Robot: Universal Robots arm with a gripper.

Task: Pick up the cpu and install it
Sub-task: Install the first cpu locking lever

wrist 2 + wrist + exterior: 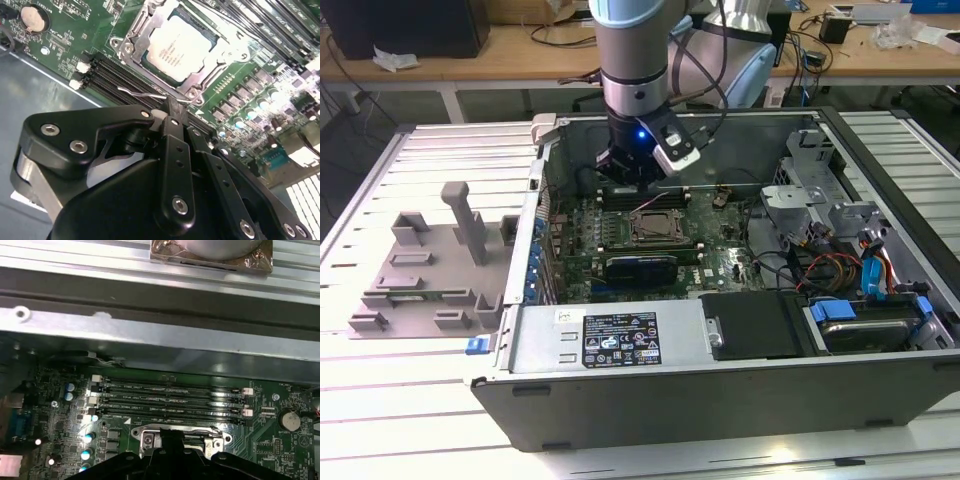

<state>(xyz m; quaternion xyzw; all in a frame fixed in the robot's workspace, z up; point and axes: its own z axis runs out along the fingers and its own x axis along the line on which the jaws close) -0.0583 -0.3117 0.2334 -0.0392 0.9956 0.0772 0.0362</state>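
the cpu lay flat in the motherboard socket, metal top up, square, so no long axis showed. the claw hung just above the socket's edge, fingers pinched together on nothing, inside the computer case.

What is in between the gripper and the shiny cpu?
In the second wrist view, a thin wire lever and the socket's metal frame lie between the gripper and the cpu.
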